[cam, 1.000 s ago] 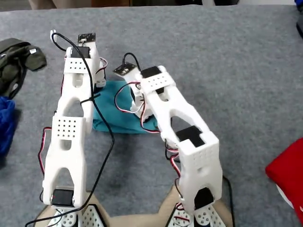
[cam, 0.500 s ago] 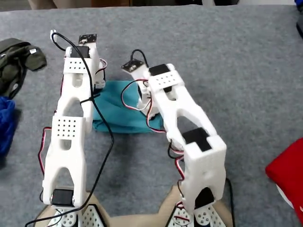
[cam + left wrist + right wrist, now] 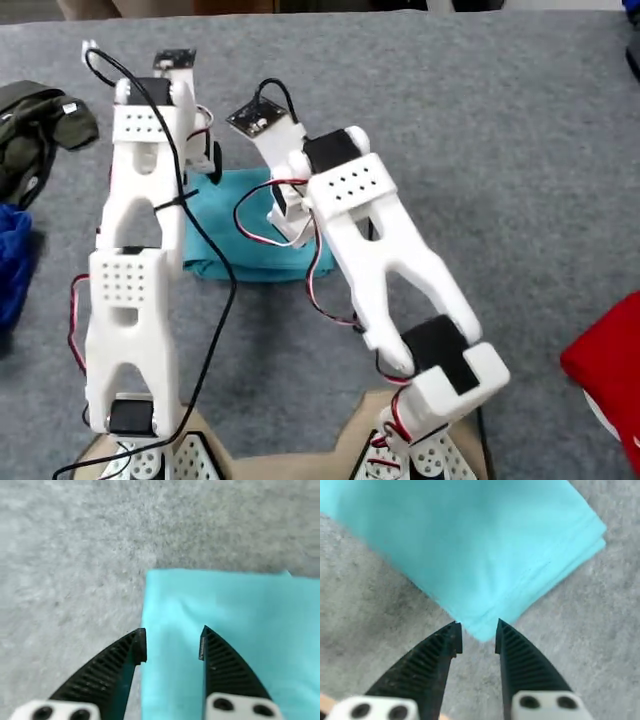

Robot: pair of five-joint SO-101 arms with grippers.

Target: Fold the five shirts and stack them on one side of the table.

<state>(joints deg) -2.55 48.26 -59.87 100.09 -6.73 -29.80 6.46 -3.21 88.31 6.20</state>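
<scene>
Teal shirt (image 3: 260,258), folded into a flat rectangle, lies in the middle of the grey surface (image 3: 480,130) between the two white arms. The left hand (image 3: 172,642) hangs just above one edge near a corner. Its fingers are spread, one over cloth and one over bare surface, as it rises after letting go of the cloth. The right hand (image 3: 477,630) is also unclenched, straddling a folded corner, having just released the cloth too. Well apart, at the left edge in the high view, sit an olive garment (image 3: 40,130) and a blue garment (image 3: 12,260), perhaps shirts, though both are too bunched to tell. A red garment (image 3: 610,360) lies at the right edge.
</scene>
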